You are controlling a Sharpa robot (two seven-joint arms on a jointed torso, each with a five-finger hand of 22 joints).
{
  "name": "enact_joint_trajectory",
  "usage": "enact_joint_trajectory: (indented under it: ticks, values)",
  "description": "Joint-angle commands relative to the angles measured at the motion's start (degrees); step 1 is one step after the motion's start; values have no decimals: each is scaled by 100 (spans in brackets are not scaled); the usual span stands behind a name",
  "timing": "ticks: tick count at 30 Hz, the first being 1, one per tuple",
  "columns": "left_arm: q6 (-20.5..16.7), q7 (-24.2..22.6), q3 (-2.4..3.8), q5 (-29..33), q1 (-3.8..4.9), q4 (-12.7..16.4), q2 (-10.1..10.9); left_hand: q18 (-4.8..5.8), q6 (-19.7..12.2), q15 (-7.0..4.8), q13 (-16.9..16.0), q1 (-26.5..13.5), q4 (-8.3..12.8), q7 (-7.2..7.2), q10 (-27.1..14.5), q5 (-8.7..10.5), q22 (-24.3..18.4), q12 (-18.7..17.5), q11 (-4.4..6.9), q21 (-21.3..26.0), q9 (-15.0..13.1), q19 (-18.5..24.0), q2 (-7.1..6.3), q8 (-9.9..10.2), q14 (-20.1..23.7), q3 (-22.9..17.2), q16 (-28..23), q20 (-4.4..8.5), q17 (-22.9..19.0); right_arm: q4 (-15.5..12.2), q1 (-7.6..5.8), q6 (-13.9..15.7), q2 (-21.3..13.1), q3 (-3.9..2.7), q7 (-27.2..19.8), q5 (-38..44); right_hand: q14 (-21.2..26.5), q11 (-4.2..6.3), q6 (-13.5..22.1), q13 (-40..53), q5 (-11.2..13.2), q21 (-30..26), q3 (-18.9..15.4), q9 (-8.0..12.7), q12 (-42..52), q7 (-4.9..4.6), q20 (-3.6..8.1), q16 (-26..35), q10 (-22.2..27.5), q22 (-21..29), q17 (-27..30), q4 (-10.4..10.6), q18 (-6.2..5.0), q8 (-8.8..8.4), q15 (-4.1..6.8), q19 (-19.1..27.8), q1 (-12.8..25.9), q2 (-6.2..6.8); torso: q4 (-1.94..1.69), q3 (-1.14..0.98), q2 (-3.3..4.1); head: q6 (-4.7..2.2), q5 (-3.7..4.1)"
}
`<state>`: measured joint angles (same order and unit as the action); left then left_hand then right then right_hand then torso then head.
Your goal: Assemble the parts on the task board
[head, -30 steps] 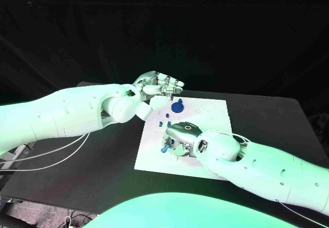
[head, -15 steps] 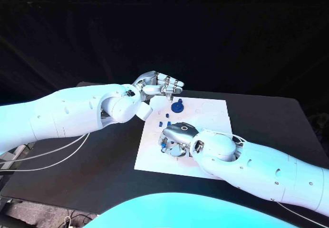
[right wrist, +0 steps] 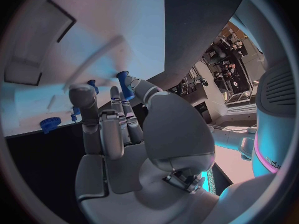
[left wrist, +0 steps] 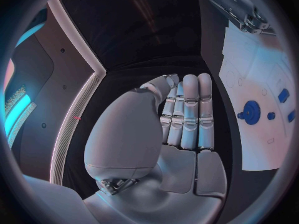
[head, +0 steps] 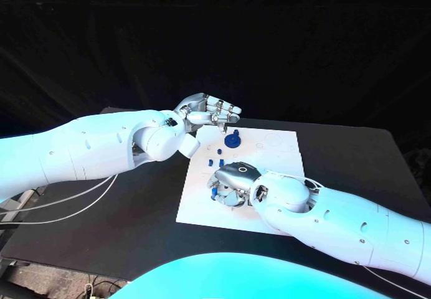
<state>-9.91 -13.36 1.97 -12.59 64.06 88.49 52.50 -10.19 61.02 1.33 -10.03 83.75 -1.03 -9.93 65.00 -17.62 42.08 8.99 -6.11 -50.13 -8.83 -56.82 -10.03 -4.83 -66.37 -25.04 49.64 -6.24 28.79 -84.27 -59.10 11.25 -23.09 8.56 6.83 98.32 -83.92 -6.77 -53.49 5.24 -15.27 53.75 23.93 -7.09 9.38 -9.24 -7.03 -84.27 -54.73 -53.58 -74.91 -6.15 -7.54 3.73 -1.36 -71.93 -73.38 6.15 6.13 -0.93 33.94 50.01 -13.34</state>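
Pinching a blue peg (right wrist: 122, 84) in the right hand (head: 235, 184), low over the near half of the task board (head: 283, 149). Lying farther back on it, a blue gear (head: 233, 141). Hovering beyond at the far left corner, the left hand (head: 208, 113), fingers straight together, gripping nothing.

Left robot hand (head: 208, 112) open, right robot hand (head: 232, 181) pinching
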Motion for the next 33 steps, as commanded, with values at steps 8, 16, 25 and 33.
enact_joint_trajectory:
  ticks: [8,16,25,33]
  values:
    - [49,-27,5,31,8,9,14,-41,-22,-5,-8,-12,10,0,-37,-8,-7,20,10,30,7,56,64,1,36,34,-29,0,-8,-244,-12,492,-249,-4,-155,-40,-205,-121,497,-26,40,-885,-743,132,238,241,-124,239,778,755,-254,95,-229,9,-134,384,20,130,12,-3,-10,-1,24]
    - [48,-25,4,31,8,1,34,-41,-22,-5,-8,-12,10,0,-37,-8,-7,20,10,30,7,56,64,1,36,34,-29,0,-8,-959,-297,765,-991,-47,-441,-694,-262,-19,323,79,-61,-863,-1253,108,907,70,-65,171,650,695,-313,212,-213,102,-62,181,-102,-75,20,4,-10,-1,161]
    - [46,-34,3,31,7,3,71,-41,-22,-5,-8,-12,10,0,-37,-8,-7,20,10,30,7,56,64,1,36,34,-29,0,-8,-1632,-765,994,-2490,-57,-187,-2187,-443,450,-647,656,533,243,-1435,-90,2154,225,239,-128,-1740,-356,-766,657,8,567,305,-498,302,-221,117,39,-75,-1,420]
    - [75,-27,-22,52,3,-34,79,-41,-23,-4,-9,-12,10,0,-38,-8,-7,21,10,30,7,57,65,1,36,35,-29,0,-8,-2109,-648,757,-3427,-36,1020,-2086,-608,627,-609,6610,216,1122,-2470,-587,6877,369,397,-573,-2722,-1258,-1509,1430,208,881,402,-921,565,-275,205,28,-141,-1,544]
